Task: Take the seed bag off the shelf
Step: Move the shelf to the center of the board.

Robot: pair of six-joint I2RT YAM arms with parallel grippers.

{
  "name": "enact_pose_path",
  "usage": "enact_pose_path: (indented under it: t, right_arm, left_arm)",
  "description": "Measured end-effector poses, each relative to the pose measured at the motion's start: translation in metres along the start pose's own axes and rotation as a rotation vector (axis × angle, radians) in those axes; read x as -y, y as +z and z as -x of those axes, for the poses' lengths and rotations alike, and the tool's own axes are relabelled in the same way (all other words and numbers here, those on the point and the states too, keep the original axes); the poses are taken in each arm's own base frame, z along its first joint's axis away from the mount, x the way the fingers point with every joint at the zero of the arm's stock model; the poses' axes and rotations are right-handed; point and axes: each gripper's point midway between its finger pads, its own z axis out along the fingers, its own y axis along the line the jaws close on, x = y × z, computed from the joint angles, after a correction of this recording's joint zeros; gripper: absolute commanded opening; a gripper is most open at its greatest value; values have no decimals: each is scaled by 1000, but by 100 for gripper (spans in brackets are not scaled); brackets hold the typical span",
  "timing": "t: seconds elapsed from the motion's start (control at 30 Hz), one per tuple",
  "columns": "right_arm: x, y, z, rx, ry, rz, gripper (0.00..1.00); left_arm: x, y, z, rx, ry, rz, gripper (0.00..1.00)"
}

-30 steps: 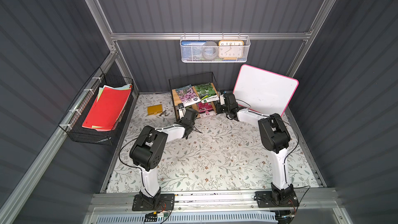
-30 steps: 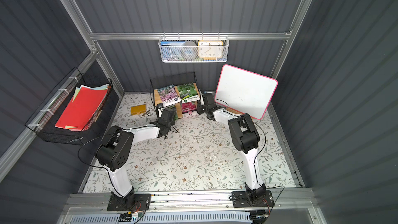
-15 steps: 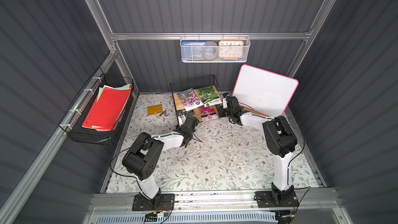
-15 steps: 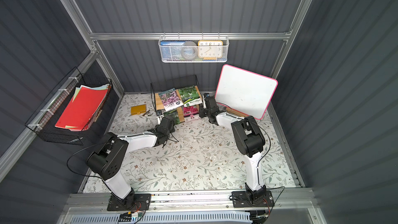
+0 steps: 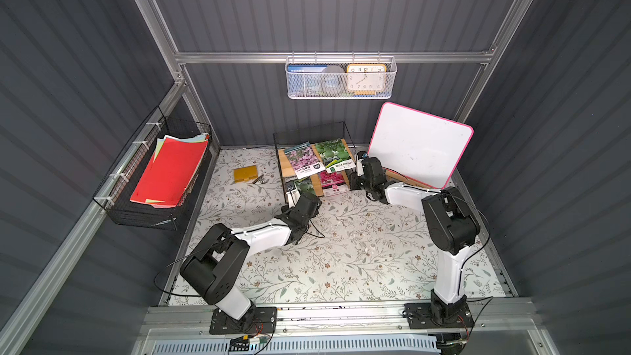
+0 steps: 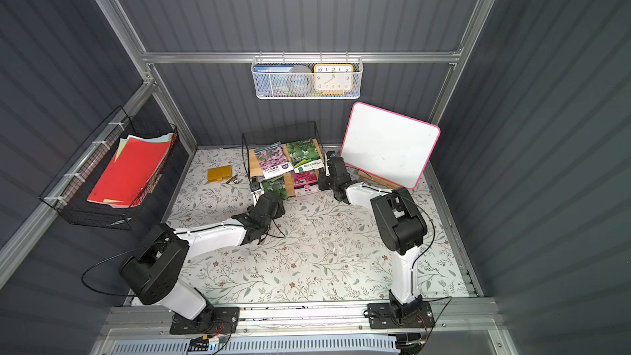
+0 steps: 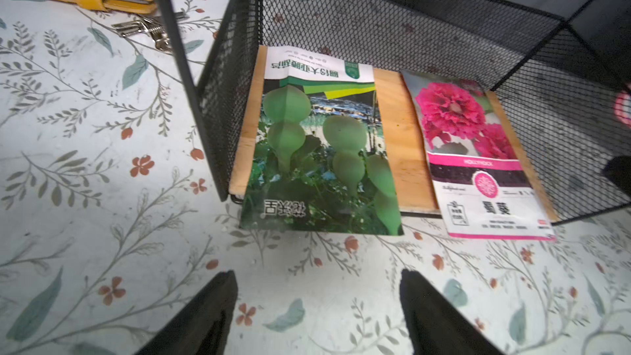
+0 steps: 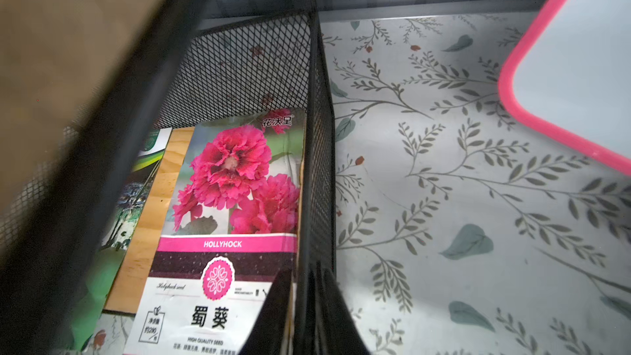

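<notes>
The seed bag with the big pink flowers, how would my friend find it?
Find the white board with the pink rim; the small black wire shelf stands beside it. On its lower wooden board, at the end nearer the white board, lies the bag. It alone shows big hot-pink flowers and a pink HOLLYHOCK band; its neighbour shows green gourds.

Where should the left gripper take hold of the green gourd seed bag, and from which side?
The green gourd seed bag lies flat, its near edge overhanging the lower board. Pinch that edge from the open front of the shelf; mesh closes its sides and back.
</notes>
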Motion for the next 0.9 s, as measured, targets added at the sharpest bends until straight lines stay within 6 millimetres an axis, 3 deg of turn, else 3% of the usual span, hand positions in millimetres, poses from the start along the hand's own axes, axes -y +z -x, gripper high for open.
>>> enact_pose_path:
  t: [0.17,0.3,0.47,0.9]
  right_arm:
    - [3,-11,-9,8,3,-2,0]
    - [5,-16,-15,15,2,-1,0]
    - [7,-21,-20,22,1,1,0]
    - [10,-24,-29,55,8,5,0]
  left_arm:
    - [17,-30,-6,-11,-22,-68,100]
    - [17,-55,2,6,-58,-114,100]
    - [3,-83,16,41,-121,-157,100]
    - [-13,-119,44,105,-189,-183,100]
